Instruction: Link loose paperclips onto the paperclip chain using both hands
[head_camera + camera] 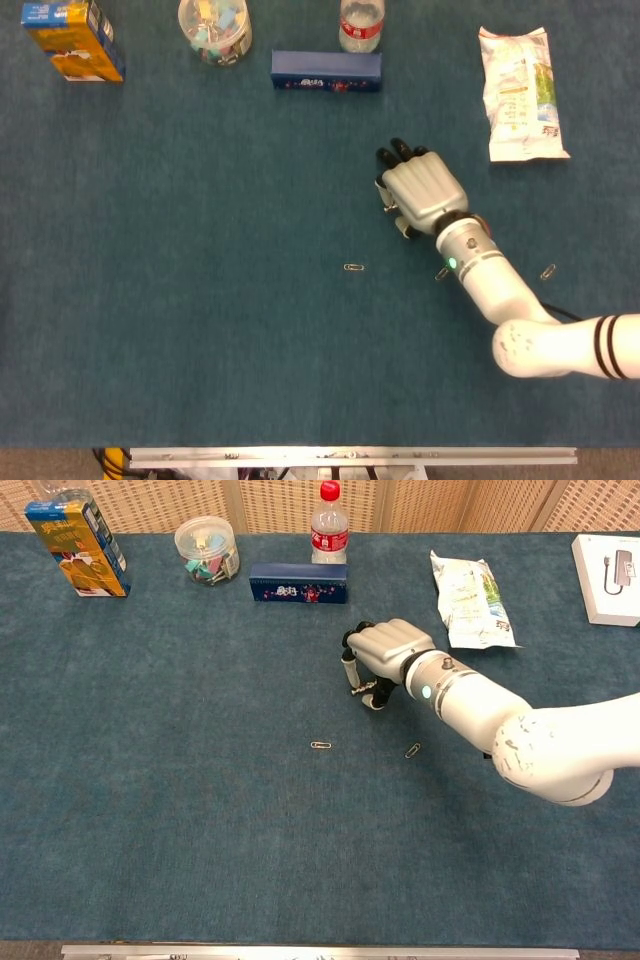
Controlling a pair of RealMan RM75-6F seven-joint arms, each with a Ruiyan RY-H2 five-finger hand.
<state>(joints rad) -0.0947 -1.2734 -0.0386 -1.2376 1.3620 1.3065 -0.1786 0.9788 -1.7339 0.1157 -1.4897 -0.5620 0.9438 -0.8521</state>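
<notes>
Paperclips, three, small, metal, lying flat and well apart: first paperclip (354, 267), second paperclip (412, 751), third paperclip (548, 272).

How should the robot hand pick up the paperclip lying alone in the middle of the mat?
Probably from straight above, pinching the paperclip across its two long sides. It lies flat on the mat with its long axis running left to right and bare mat all round, so fingertips could close from front and back. The right robot hand is the nearer one.

The blue table (200, 350) holds a box (73, 38), jar (214, 28), bottle (361, 24), case (326, 71), packet (521, 92) and paperclips (354, 267).
</notes>
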